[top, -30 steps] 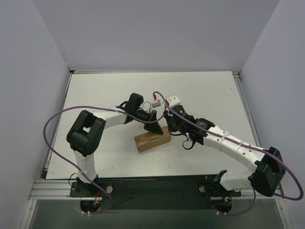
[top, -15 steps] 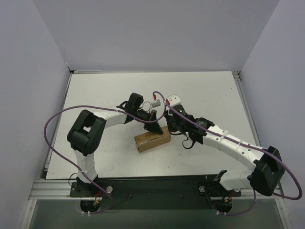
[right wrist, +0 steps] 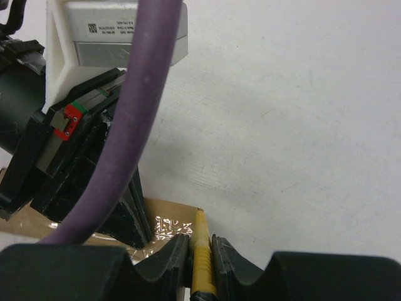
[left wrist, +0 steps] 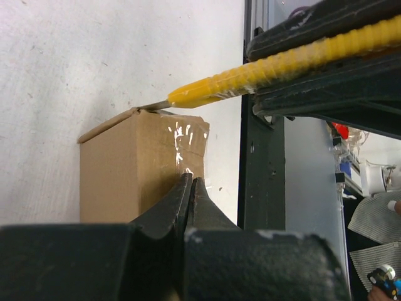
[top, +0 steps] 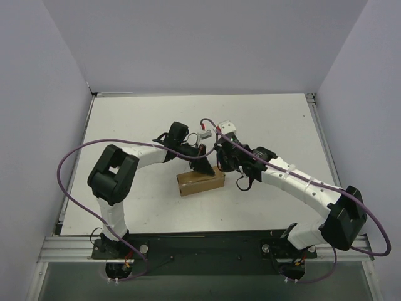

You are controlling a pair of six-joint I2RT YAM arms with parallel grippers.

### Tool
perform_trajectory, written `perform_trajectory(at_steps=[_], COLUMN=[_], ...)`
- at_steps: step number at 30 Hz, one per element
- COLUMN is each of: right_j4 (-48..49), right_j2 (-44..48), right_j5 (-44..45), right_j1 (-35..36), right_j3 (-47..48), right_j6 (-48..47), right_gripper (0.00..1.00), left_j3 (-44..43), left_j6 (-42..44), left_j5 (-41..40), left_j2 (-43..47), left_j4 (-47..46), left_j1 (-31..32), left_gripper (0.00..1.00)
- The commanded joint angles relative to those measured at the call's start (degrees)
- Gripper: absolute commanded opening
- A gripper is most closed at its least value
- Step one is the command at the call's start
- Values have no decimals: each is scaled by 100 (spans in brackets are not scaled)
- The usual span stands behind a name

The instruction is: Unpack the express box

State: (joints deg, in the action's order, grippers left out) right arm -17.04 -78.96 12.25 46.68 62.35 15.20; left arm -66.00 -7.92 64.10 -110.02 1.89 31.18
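Observation:
The express box [top: 200, 182], a small brown cardboard mailer, lies at mid-table with clear tape glinting on its top [right wrist: 168, 224]. My left gripper [top: 205, 168] is shut with nothing in it, its fingertips [left wrist: 191, 183] resting on the box top [left wrist: 135, 163]. My right gripper [right wrist: 200, 241] is shut on a yellow utility knife [right wrist: 202, 251]. In the left wrist view the knife [left wrist: 263, 72] slants down from the right. Its blade tip meets the lid edge at the box's far corner. In the overhead view the right gripper [top: 219, 167] sits just right of the left one.
Purple cables [top: 75, 188] loop off both arms, and one [right wrist: 135, 94] crosses the right wrist view. White walls enclose the table on three sides. A black rail [top: 200, 244] runs along the near edge, and bare white tabletop [top: 138, 119] surrounds the box.
My right gripper has turned slightly, keeping the knife on the box's far right corner. The left gripper has stayed pressed on the box.

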Motion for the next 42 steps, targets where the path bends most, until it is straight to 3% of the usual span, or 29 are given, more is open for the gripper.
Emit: perform_trajectory(at_steps=[1,10,20,27,30,34,39,42], right_j4=[-1117,-1285,-170,43,121,297,421,412], right_j2=[-23,-84,-786,-1297,-1341,-1342,-1306,-1271], right_j5=[23,58,225,-91,-223,-267,-188,-267], right_j1=[114,166,158,149,158,140,149,149], right_j3=[207,454,831,1262,1245,1148,990,894], right_j6=[-8,-52,-500,-773,-896,-966,-896,-1010], right_gripper=[0,0,0,0,0,0,0,0], left_j3=[359,772,1229,1765,1959,2152,2179,2030], left_j6=[178,-437,-693,-737,-885,-1518,-2502,-2364], left_j5=[-2365,-2595,-2235,-1813,-1366,-357,-160,-397], left_j2=[-363,-284,418,964,1061,895,394,165], left_j4=[75,-470,-698,-945,-1304,-2689,-3949,-3882], left_j1=[-51,125,3,-252,-358,-350,-279,-288], left_gripper=[0,0,0,0,0,0,0,0])
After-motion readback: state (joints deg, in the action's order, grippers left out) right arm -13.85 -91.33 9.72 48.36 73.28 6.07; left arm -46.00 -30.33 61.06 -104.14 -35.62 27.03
